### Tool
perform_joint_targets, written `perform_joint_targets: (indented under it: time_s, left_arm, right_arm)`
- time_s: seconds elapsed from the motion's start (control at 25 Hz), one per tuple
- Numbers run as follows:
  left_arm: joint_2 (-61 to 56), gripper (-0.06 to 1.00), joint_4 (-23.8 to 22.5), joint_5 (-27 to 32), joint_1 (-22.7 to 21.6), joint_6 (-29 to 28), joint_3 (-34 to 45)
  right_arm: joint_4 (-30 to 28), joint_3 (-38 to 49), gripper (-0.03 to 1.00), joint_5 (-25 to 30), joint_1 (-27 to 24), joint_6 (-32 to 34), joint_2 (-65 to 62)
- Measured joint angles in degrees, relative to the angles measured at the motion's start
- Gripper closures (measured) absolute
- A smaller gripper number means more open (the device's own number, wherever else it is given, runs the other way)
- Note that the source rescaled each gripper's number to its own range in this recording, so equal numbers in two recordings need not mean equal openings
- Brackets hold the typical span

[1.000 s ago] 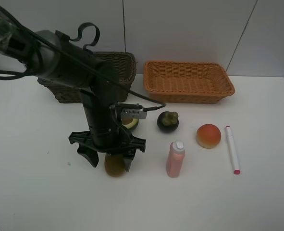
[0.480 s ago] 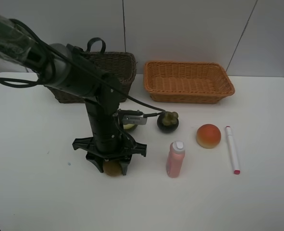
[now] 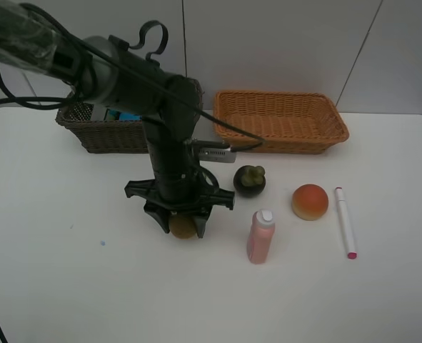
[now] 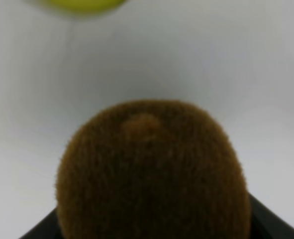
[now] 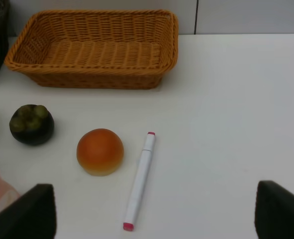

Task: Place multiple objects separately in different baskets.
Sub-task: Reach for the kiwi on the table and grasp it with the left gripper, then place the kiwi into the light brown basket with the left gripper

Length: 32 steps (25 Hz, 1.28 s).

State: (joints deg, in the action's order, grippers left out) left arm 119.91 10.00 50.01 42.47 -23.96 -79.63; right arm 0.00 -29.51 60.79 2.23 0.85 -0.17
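My left gripper is shut on the brown kiwi, held just off the white table in front of the dark brown basket. The kiwi fills the left wrist view, with a green-yellow avocado edge beyond it. A blue eraser shows inside the dark basket. The light orange basket holds nothing. On the table lie the mangosteen, orange bun, pink bottle and white-pink marker. My right gripper is open above the table near the marker.
The left arm's dark body and cable stand over the space between the dark basket and the mangosteen. Both baskets sit against the back wall. Bare white table stretches along the front and the left side.
My left gripper has closed on the kiwi and carried it a little up and to the right. The arm has swung right, uncovering the dark basket's inside. The right gripper has not moved.
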Motion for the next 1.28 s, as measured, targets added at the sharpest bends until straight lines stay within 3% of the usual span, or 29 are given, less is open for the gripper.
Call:
perform_joint_targets:
  time_s: [0.12, 0.4, 0.72, 0.8, 0.88, 0.96, 1.12, 1.28]
  left_arm:
    - [0.34, 0.59, -0.13, 3.95, -0.48, 1.17, -9.78]
    - [9.42, 0.59, -1.04, 4.59, -5.51, 3.36, -36.17]
    - [27.93, 0.59, -1.58, -3.83, -7.19, 10.58, -59.11]
    - [29.63, 0.49, -1.58, -5.04, -7.18, 12.36, -60.91]
    - [30.01, 0.22, -1.65, -5.55, -7.18, 13.62, -61.31]
    - [30.01, 0.06, -1.65, -5.68, -7.18, 14.02, -61.57]
    - [29.53, 0.00, -1.65, -2.85, -7.18, 13.60, -61.71]
    - [25.85, 0.00, -1.65, 7.67, -7.18, 9.21, -61.71]
  right_arm:
    - [0.00, 0.00, -0.03, 0.00, 0.00, 0.00, 0.00]
    - [0.00, 0.00, -0.03, 0.00, 0.00, 0.00, 0.00]
    - [0.00, 0.00, -0.03, 0.00, 0.00, 0.00, 0.00]
    - [0.00, 0.00, -0.03, 0.00, 0.00, 0.00, 0.00]
    - [0.00, 0.00, -0.03, 0.00, 0.00, 0.00, 0.00]
    - [0.00, 0.00, -0.03, 0.00, 0.00, 0.00, 0.00]
    - [0.00, 0.00, -0.03, 0.00, 0.00, 0.00, 0.00]
    - [0.00, 0.00, -0.03, 0.00, 0.00, 0.00, 0.00]
